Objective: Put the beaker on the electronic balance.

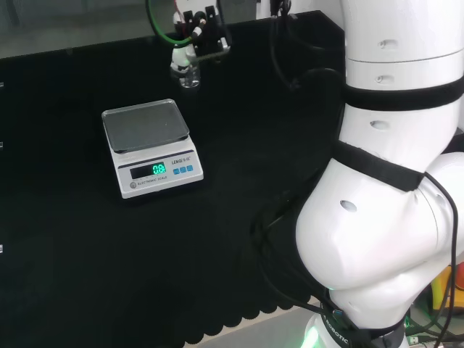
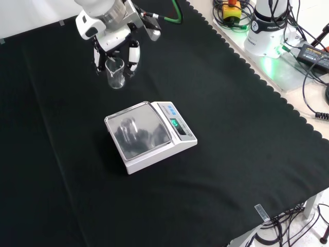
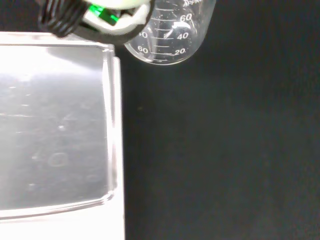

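Hand (image 2: pixel 115 43) holds the beaker (image 2: pixel 116 73) beyond the electronic balance (image 2: pixel 149 135), fingers (image 2: pixel 133 55) curled round its wall; light, slippery, fragile glass, best held mid-wall.

Bare cloth (image 2: pixel 77 154) surrounds the balance (image 2: pixel 149 135); its pan (image 2: pixel 138 131) is unobstructed.

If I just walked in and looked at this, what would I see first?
Probably the white electronic balance with its shiny pan and green glowing numbers, sitting in the middle of the black cloth. Next, in the front view, up past it, the black and white hand has its fingers curled round a small clear beaker. In the head view, the big white arm fills the right side.
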Controlling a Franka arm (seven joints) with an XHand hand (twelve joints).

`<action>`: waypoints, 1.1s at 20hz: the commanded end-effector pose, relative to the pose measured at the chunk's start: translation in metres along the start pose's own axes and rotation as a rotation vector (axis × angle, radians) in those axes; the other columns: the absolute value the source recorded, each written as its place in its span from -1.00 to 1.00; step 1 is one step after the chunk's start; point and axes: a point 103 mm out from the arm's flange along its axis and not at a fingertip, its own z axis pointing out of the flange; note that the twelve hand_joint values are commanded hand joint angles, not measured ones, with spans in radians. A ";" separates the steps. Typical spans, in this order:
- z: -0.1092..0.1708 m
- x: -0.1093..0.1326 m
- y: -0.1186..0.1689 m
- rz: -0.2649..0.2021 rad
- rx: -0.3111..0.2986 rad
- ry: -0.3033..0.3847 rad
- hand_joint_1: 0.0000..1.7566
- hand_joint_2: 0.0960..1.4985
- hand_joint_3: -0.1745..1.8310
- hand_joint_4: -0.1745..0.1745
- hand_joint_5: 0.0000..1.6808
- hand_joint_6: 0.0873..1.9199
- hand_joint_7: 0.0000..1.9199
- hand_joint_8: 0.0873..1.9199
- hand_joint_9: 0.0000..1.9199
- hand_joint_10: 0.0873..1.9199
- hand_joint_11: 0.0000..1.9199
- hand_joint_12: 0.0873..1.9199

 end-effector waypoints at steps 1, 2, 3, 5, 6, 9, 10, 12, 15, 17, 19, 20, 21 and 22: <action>0.005 0.036 0.004 -0.060 0.013 0.004 0.14 -0.13 -0.27 -1.00 0.09 -0.79 0.14 -0.62 0.56 -1.00 0.55 -0.41; 0.006 0.042 0.004 -0.071 0.014 -0.002 0.14 -0.13 -0.27 -1.00 0.09 -0.79 0.14 -0.62 0.56 -1.00 0.55 -0.42; 0.007 0.049 0.005 -0.082 0.015 -0.006 0.14 -0.13 -0.27 -1.00 0.09 -0.79 0.14 -0.61 0.56 -1.00 0.55 -0.42; 0.010 0.061 0.007 -0.100 0.018 -0.011 0.14 -0.13 -0.27 -1.00 0.09 -0.79 0.14 -0.61 0.56 -1.00 0.55 -0.42; 0.011 0.066 0.008 -0.108 0.021 -0.011 0.13 -0.13 -0.27 -1.00 0.09 -0.79 0.14 -0.61 0.56 -1.00 0.55 -0.42; 0.017 0.078 0.012 -0.132 0.030 -0.016 0.13 -0.12 -0.28 -1.00 0.09 -0.79 0.14 -0.61 0.56 -1.00 0.55 -0.42; 0.019 0.081 0.013 -0.140 0.034 -0.019 0.13 -0.12 -0.28 -1.00 0.09 -0.79 0.14 -0.61 0.56 -1.00 0.55 -0.42; 0.023 0.086 0.015 -0.149 0.041 -0.023 0.13 -0.12 -0.28 -1.00 0.08 -0.79 0.14 -0.61 0.56 -1.00 0.55 -0.42; 0.031 0.092 0.019 -0.156 0.056 -0.022 0.13 -0.12 -0.28 -1.00 0.08 -0.79 0.14 -0.61 0.56 -1.00 0.55 -0.42; 0.037 0.095 0.022 -0.162 0.066 -0.019 0.12 -0.12 -0.28 -1.00 0.08 -0.79 0.14 -0.61 0.56 -1.00 0.55 -0.42; 0.042 0.099 0.023 -0.170 0.074 -0.016 0.12 -0.12 -0.28 -1.00 0.08 -0.79 0.14 -0.61 0.56 -1.00 0.55 -0.42; 0.044 0.101 0.024 -0.176 0.080 -0.016 0.12 -0.12 -0.28 -1.00 0.08 -0.79 0.14 -0.61 0.56 -1.00 0.55 -0.42; 0.046 0.103 0.025 -0.180 0.086 -0.020 0.12 -0.12 -0.28 -1.00 0.08 -0.79 0.14 -0.61 0.56 -1.00 0.55 -0.42; 0.049 0.105 0.025 -0.183 0.091 -0.023 0.12 -0.12 -0.28 -1.00 0.08 -0.79 0.14 -0.61 0.56 -1.00 0.55 -0.42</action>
